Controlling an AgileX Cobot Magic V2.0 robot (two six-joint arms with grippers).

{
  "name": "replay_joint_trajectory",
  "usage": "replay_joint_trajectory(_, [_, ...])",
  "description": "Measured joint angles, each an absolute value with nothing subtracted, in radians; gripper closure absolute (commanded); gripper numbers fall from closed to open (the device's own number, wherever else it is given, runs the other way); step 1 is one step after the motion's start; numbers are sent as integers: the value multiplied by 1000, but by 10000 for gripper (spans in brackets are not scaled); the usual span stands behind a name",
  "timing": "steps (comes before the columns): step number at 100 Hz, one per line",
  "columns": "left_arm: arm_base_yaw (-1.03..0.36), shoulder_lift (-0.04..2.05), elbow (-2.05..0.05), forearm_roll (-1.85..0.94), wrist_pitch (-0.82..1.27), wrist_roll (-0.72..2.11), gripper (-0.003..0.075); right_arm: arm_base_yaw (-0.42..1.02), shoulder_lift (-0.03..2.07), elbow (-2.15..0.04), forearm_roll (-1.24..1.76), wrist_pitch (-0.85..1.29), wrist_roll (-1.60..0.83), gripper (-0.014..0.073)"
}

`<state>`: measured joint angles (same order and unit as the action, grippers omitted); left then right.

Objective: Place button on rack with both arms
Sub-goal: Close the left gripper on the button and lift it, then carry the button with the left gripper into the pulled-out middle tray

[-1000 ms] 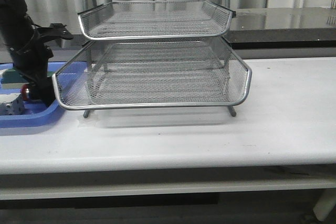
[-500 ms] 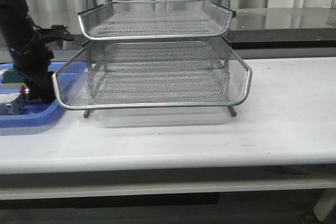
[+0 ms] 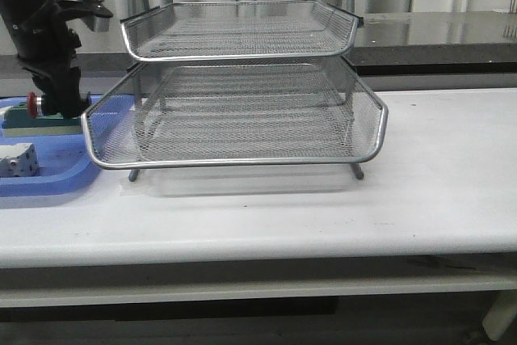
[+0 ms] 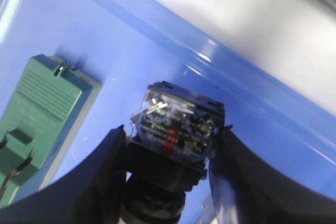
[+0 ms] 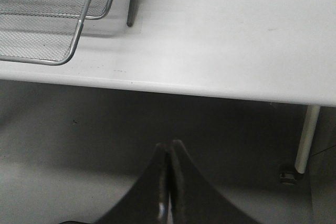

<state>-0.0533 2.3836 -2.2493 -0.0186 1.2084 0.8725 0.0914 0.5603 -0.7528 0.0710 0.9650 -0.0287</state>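
Note:
My left gripper (image 3: 50, 104) is shut on the button (image 3: 34, 103), whose red cap points left, and holds it above the blue tray, left of the rack (image 3: 242, 94). In the left wrist view the button (image 4: 178, 124) shows its clear rear block and black middle, clamped between my two dark fingers (image 4: 113, 153); the left gripper (image 4: 170, 135) hangs over the tray floor. The silver wire-mesh rack stands mid-table with its trays empty. My right gripper (image 5: 169, 148) is shut and empty, out past the table's front edge, near the rack's corner (image 5: 47, 19).
A flat blue plastic tray (image 3: 56, 177) at the far left holds a green block (image 3: 40, 124) and a white block (image 3: 18, 161). The green block (image 4: 42, 114) lies beside the button on the tray floor (image 4: 131, 40). A table leg (image 5: 305, 140) stands at the right.
My left gripper has lifted with the button, from low in the blue tray up to about the level of the rack's lower tray. The white block stays in the tray.

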Motion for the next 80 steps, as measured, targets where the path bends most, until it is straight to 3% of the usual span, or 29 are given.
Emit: replay_joint_trajectory(80, [-53,2266,-2300,-15,1252,670,741,91,560,-753,71,965,-29,662])
